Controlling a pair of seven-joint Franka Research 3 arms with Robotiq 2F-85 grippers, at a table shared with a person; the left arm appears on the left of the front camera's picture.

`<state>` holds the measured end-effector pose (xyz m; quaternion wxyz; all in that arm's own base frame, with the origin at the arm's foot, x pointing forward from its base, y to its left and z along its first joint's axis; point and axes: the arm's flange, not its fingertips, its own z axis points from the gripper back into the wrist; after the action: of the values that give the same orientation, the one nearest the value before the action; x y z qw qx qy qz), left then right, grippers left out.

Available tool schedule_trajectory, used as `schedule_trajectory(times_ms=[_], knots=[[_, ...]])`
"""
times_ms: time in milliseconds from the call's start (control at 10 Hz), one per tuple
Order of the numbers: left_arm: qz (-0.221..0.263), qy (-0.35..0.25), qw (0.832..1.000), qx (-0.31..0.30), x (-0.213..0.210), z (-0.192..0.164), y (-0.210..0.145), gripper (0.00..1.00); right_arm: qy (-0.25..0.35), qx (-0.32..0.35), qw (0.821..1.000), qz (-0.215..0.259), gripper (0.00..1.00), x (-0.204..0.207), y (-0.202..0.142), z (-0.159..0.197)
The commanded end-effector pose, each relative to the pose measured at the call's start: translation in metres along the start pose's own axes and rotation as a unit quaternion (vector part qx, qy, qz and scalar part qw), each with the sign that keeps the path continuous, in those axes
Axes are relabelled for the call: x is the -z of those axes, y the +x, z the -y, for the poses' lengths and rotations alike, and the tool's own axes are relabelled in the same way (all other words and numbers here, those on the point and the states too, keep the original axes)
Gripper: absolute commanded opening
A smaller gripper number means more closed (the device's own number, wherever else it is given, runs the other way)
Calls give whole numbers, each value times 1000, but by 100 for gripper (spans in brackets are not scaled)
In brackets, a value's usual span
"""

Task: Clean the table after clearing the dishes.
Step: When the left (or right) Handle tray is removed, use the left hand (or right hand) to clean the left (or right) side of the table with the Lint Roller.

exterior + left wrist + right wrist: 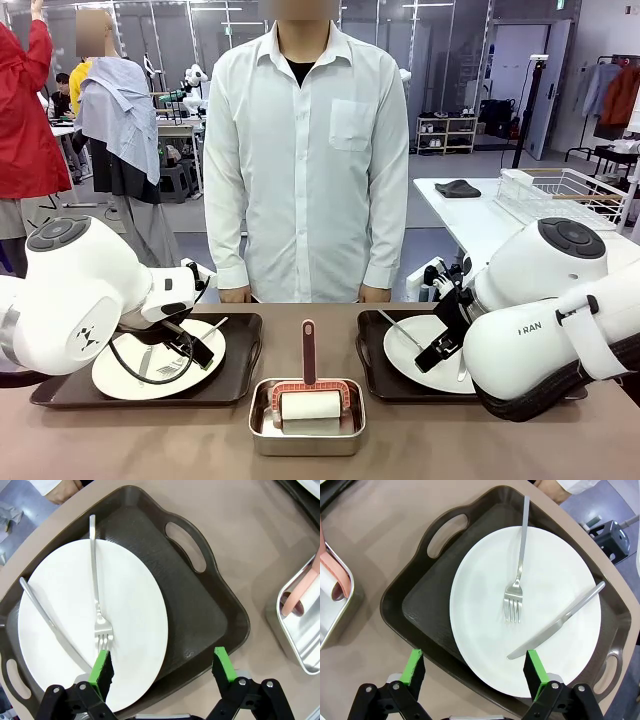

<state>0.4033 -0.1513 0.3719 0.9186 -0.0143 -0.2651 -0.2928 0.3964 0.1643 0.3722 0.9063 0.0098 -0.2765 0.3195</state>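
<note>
Two trays of dishes wait on the brown table [430, 445], the left tray [245, 335] at nine o'clock and the right tray [368, 350] at three o'clock of a steel pan [262, 425], with a person [305, 160] standing at twelve. Each tray carries a white plate: the left plate [130, 620] and the right plate [485, 605]. The left gripper [161, 655] and right gripper [474, 655] hang over the near rims, jaws spread wide and empty. Closing here, a pad could pinch a plate's edge instead of a tray's rim and tip it. A one-sided lift could tilt a tray and send its plate sliding. Loose cutlery looks likeliest to go first: the left fork [97, 605], left knife [50, 620], right fork [517, 580] and right knife [560, 625] lie unsecured, the fork handles overhanging at twelve.
</note>
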Motion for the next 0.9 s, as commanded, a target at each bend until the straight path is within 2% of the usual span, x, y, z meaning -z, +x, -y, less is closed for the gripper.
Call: schedule_trajectory(times_ms=[0, 400, 500, 800], knots=[[0, 0, 1000, 0, 0, 0, 0, 100, 0, 0, 1000, 0, 100, 0, 0, -1], [0, 0, 1000, 0, 0, 0, 0, 100, 0, 0, 1000, 0, 100, 0, 0, 0], [6, 15, 1000, 10, -3, -5, 13, 100, 22, -4, 1000, -4, 100, -6, 11, 8], [2, -43, 999, -20, -13, -34, 42, 100, 77, 12, 997, -16, 100, -14, 47, 37]])
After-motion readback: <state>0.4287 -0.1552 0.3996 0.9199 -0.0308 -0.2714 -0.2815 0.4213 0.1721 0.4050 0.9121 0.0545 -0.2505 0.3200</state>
